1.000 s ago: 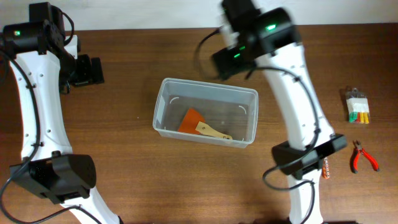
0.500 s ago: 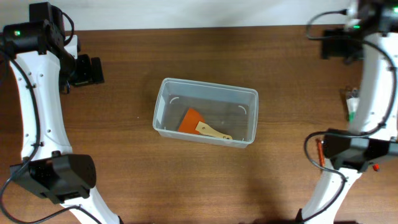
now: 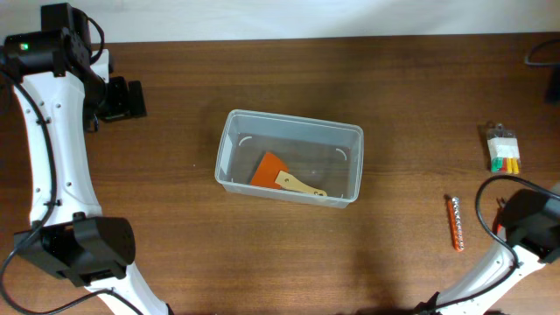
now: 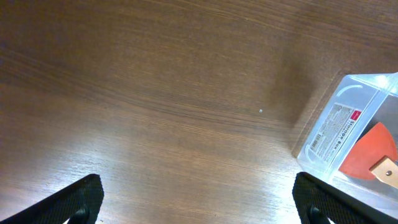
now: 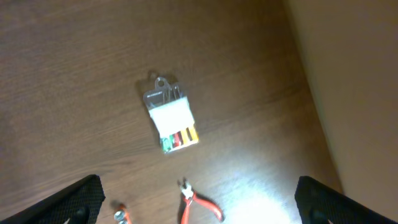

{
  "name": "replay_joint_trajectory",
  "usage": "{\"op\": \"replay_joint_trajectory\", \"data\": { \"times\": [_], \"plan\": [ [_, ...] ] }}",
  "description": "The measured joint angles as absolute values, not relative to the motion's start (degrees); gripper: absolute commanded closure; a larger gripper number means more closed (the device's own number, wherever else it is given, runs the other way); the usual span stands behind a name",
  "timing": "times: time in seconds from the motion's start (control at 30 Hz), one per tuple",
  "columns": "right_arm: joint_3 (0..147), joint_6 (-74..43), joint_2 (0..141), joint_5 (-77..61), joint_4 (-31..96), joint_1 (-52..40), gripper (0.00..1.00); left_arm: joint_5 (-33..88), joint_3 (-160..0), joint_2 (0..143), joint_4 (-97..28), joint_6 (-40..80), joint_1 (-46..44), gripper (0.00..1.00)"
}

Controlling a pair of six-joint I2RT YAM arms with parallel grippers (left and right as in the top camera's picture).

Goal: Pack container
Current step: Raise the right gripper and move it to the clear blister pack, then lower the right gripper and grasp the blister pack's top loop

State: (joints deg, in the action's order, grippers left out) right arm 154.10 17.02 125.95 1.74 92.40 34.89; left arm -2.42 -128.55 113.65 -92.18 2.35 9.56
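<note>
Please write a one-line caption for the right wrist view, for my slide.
Open right gripper above a small packet and red-handled pliers on the wooden table.

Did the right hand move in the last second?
Yes. The right hand swung rightward, from near the container far rim to above the blister pack.

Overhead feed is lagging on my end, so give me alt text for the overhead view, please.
A clear container sits mid-table holding an orange scraper with a wooden handle. The left gripper hangs over bare wood at upper left; right of the container lie a small carded pack and a thin orange stick.
</note>
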Motion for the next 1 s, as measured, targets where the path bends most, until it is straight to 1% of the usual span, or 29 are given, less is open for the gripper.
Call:
{"op": "replay_joint_trajectory", "data": {
  "times": [0.17, 0.33, 0.57, 1.0],
  "plan": [
    [153.8, 22.3, 128.0, -2.5, 92.0, 36.4, 0.02, -2.4, -128.6, 113.6, -92.2, 2.3, 9.6, 0.01],
    [153.5, 25.7, 134.3, -4.1, 91.9, 36.3, 0.01, -2.4, -128.6, 113.6, -92.2, 2.3, 9.6, 0.01],
    [153.0, 27.3, 142.3, -2.8, 91.6, 36.3, 0.01, -2.4, -128.6, 113.6, -92.2, 2.3, 9.6, 0.01],
    [152.1, 27.3, 148.8, -0.5, 91.6, 36.3, 0.01, -2.4, -128.6, 113.6, -92.2, 2.3, 9.6, 0.01]
  ]
}}
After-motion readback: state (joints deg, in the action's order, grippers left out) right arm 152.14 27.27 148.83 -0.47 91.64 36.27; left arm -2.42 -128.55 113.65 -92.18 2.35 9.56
